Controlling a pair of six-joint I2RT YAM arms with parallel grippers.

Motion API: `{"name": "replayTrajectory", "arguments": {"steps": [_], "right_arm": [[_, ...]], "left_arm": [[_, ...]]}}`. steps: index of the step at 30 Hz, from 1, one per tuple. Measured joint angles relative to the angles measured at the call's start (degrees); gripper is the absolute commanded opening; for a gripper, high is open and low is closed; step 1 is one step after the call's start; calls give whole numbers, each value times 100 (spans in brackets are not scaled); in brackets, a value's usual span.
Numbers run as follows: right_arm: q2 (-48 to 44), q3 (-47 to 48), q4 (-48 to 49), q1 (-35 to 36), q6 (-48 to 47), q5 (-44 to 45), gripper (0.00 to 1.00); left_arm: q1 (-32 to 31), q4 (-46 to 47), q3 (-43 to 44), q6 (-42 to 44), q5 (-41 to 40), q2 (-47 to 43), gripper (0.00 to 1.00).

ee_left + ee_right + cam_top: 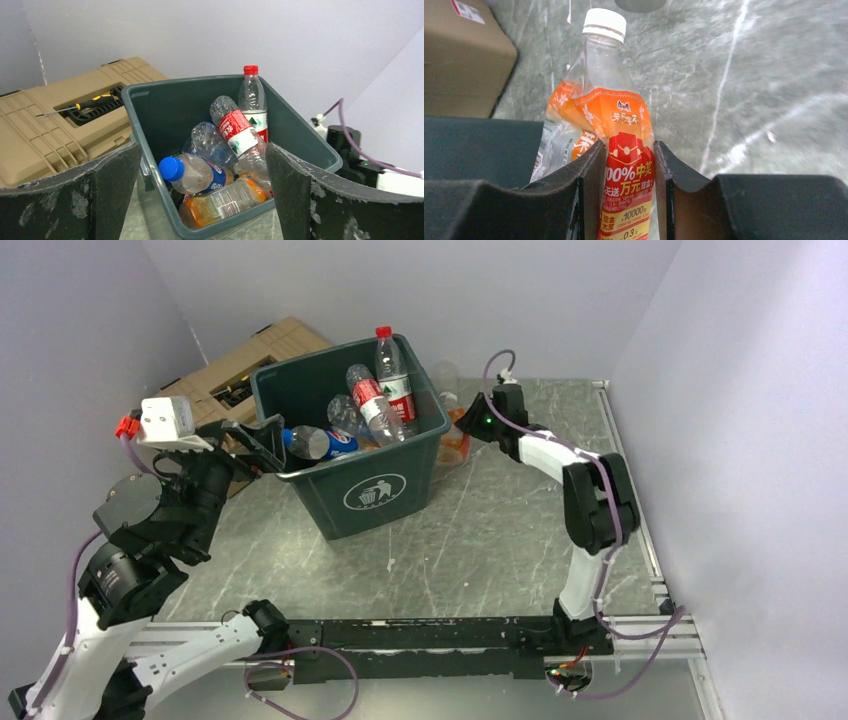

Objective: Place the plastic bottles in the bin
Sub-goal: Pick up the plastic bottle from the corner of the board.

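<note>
The dark green bin [370,495] stands mid-table and holds several plastic bottles: a red-capped clear one [393,375] upright at the back, a red-labelled one [370,400] leaning, and a blue-capped one [315,443] lying at the left. The left wrist view also shows an orange bottle [222,202] against the near wall of the bin [131,107]. My left gripper [262,445] hangs open and empty at the bin's left rim. My right gripper [626,147] is shut on an orange-labelled, white-capped bottle [616,115] just right of the bin [455,440].
A tan ribbed case [250,360] lies behind the bin at the left, with a yellow-handled screwdriver [85,106] in its lid recess. Another clear bottle [445,375] stands behind the bin's right corner. White walls close in the table on three sides.
</note>
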Motion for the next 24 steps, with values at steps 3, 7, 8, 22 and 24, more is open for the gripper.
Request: {"name": "replayTrajectory", "arguments": {"steps": [3,7,8,22,24], "right_arm": [[-750,-407,-179,-46,-103,343,0],[-1945,-859,-507,-76,-229,1040,0],[-2225,-935,-612,-79,-249,1180,0],[-6245,-1014,-1641,-83,-640,1923,0],[-6575,-1016,-1567,-85,-706,1432,0]], "left_arm": [[0,11,2,0,98,9,99],[0,203,4,0,323,13,99],[0,245,31,2,420,37,100],[0,1021,1064,-271,2328,1392,100],[0,1113,1178,-350,2815,1585,99]]}}
